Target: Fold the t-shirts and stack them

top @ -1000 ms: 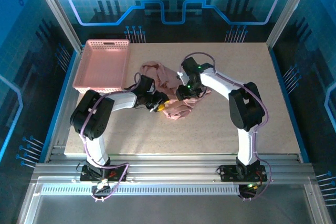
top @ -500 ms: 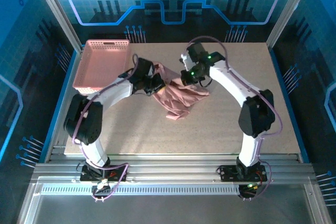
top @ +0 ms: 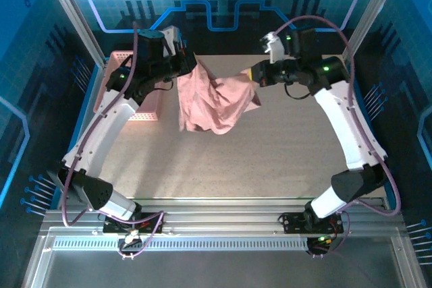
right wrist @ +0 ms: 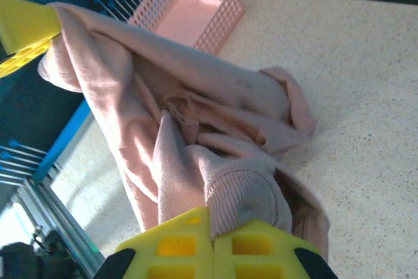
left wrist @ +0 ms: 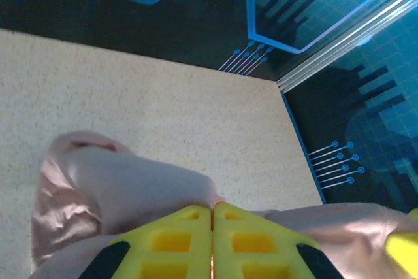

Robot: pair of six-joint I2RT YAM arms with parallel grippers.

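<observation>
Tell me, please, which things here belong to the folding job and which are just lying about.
Job in hand:
pink t-shirt
left pincer, shut on it
right pincer, shut on it

Lying about:
pink lattice basket
blue enclosure panels

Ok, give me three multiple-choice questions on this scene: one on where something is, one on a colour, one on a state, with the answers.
1. Where does the basket stand on the table?
A) far left corner
B) near right corner
C) between the arm bases

2. What colour is the t-shirt?
A) white
B) dusty pink
C) green

3. How is the t-shirt?
A) folded flat
B) lying in the basket
C) held up between the left gripper and the right gripper

Answers:
1 A: the top view has it at the far left, behind the left arm.
2 B: the fabric is pink in every view.
3 C: both grippers are shut on it and it hangs between them.
</observation>
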